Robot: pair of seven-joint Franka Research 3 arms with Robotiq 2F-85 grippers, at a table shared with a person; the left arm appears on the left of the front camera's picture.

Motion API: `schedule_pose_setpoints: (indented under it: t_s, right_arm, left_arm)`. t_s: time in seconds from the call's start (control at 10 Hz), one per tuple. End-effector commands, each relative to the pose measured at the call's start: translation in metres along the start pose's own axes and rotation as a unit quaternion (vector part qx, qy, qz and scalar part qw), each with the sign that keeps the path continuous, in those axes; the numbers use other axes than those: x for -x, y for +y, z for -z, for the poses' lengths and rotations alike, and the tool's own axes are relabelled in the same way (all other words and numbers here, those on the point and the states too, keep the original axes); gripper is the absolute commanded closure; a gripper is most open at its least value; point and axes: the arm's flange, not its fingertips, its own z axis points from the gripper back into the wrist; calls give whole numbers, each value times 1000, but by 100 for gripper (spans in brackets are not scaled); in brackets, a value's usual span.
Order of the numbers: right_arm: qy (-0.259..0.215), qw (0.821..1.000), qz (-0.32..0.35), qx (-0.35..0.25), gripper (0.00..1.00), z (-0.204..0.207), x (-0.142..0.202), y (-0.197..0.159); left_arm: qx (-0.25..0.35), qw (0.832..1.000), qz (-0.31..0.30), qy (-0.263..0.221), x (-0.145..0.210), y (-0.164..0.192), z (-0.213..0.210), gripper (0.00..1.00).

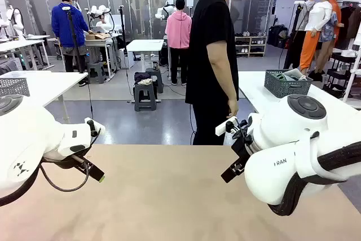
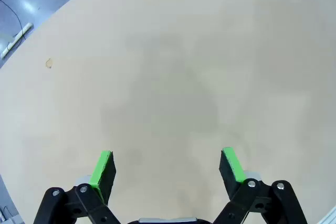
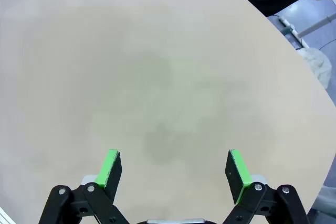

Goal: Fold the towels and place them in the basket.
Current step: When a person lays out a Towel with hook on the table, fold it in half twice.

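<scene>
My left gripper (image 2: 167,156) hangs open over the bare tan tabletop (image 2: 173,66), nothing between its green pads (image 2: 103,167). My right gripper (image 3: 173,155) is open too, above bare table (image 3: 147,66), its pads (image 3: 236,171) wide apart. No towel lies on this table. A dark-grey mesh basket (image 1: 286,84) stands on a white table behind at the right, with pale and green cloths bunched in it. A pale crumpled cloth (image 3: 317,65) shows beyond the table's edge in the right wrist view; I cannot tell what it is.
A person in black (image 1: 211,55) stands at the table's far edge, side-on, one hand (image 1: 232,107) hanging down. My two white arms (image 1: 34,139) (image 1: 293,150) flank the table. Another mesh basket (image 1: 14,87) sits on a white table at the left.
</scene>
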Motion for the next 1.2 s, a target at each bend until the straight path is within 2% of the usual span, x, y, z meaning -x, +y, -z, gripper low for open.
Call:
schedule_pose_setpoints:
  t_s: [0.0, 1.0, 1.1]
  right_arm:
    - [-2, 1000, -1, -1, 0, 0, -1, 1]
    - [0, 1000, -1, 0, 0, 0, 0, 0]
    - [6, 1000, -13, -11, 0, -3, 2, -1]
  left_arm:
    - [0, 1000, 0, 0, 0, 0, 0, 0]
    - [0, 1000, 1, 0, 0, 0, 0, 0]
    - [11, 1000, 20, -1, 1, 1, -6, 0]
